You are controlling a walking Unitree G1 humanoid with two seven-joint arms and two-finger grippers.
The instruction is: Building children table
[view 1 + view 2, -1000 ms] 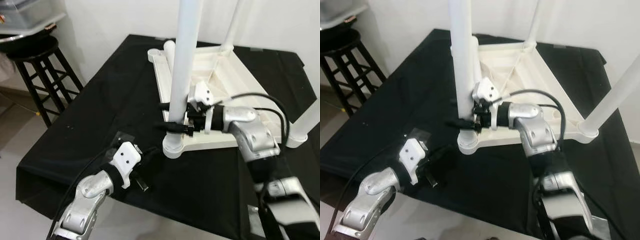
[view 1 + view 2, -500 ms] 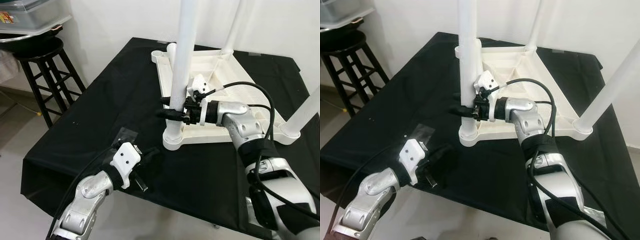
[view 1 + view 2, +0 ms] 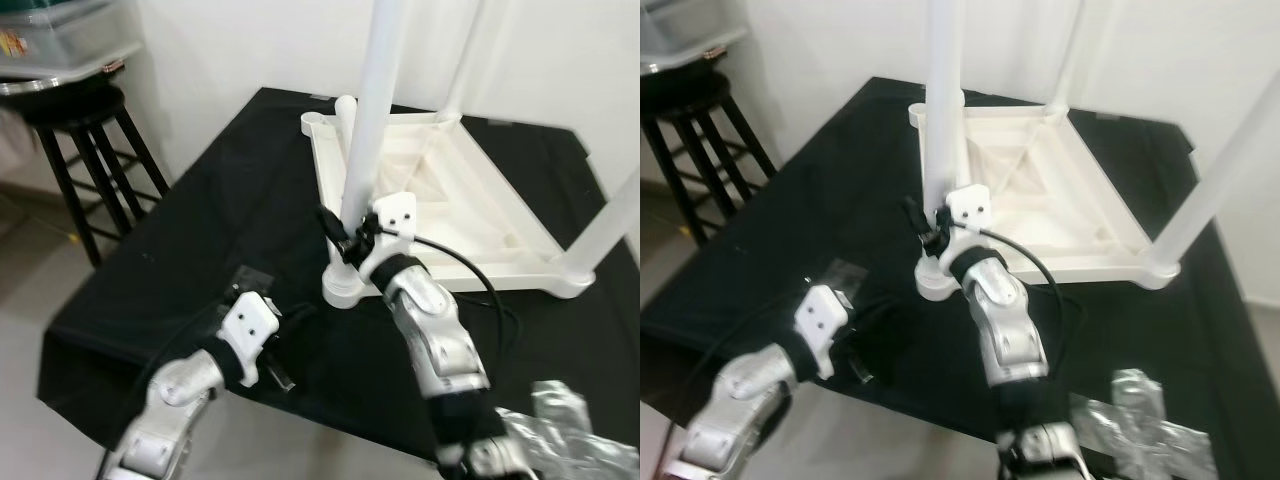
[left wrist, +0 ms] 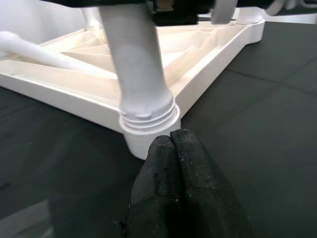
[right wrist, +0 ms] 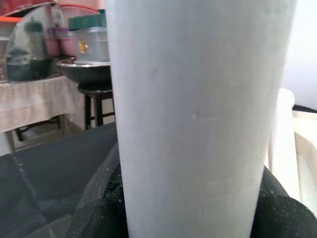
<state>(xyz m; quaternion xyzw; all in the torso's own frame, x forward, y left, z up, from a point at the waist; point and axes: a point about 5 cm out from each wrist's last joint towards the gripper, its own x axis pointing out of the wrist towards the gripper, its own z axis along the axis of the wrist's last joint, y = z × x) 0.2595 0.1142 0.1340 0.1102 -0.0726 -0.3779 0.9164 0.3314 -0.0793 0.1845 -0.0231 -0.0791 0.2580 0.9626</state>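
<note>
Far left: black wooden stool (image 3: pixel 85 140) against the white wall, a clear storage bin (image 3: pixel 60 40) with a green lid above it; small label on the bin, too blurred to read. No legible writing or brand anywhere else.

Next, black-draped desk (image 3: pixel 200 200) carrying everything. Near its front left edge, left pincer (image 3: pixel 282 372), hovering just over the cloth, fingers (image 4: pixel 183 163) pressed together on nothing, tips aimed at the near corner socket of the children table (image 3: pixel 470 190). White camera block on the wrist, black cable trailing back along the silver arm.

Centre: children table lying upside down on the cloth, white plastic, ribbed underside up. Near-left leg (image 3: pixel 370 120) standing upright in its corner socket, threaded collar visible at the base in the left wrist view. Right pincer (image 3: pixel 338 232) clamped on this leg low down, just above the socket, black fingers (image 5: pixel 99 198) wrapped on either side of the white tube. Right arm reaching in from the front, black cable looping beside it.

Behind that, a loose white leg lying in the underside along its left side and a second upright leg (image 3: pixel 465 60) at the far corner.

Far right: third leg (image 3: pixel 610 220) rising tilted from the near-right corner, close to the desk's right edge.
</note>
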